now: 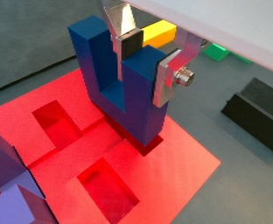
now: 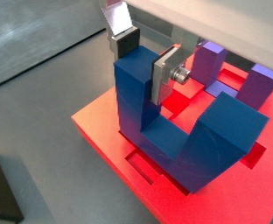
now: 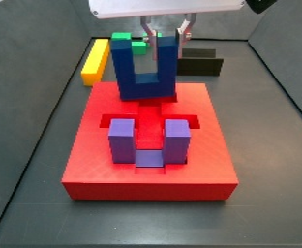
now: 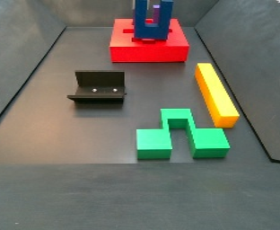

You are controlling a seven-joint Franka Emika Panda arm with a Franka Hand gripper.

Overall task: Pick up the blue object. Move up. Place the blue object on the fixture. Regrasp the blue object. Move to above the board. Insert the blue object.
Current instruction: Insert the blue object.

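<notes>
The dark-blue U-shaped block (image 1: 125, 96) is held upright with its prongs up just above a recess at one end of the red board (image 1: 188, 159). It also shows in the other wrist view (image 2: 163, 131) and in both side views (image 3: 147, 82) (image 4: 151, 25). My gripper (image 1: 145, 68) (image 2: 143, 68) comes down from above and is shut on the top of one prong, with one pad on each side of it. It shows in one side view (image 3: 166, 34) (image 4: 154, 7). The black fixture (image 4: 98, 87) stands empty on the floor, away from the board (image 3: 147, 176).
A purple U-shaped block (image 3: 147, 140) sits in the board's other recess, near the blue block (image 2: 238, 74). A yellow bar (image 4: 215, 92) and a green notched block (image 4: 179, 135) lie on the floor. Dark walls enclose the workspace.
</notes>
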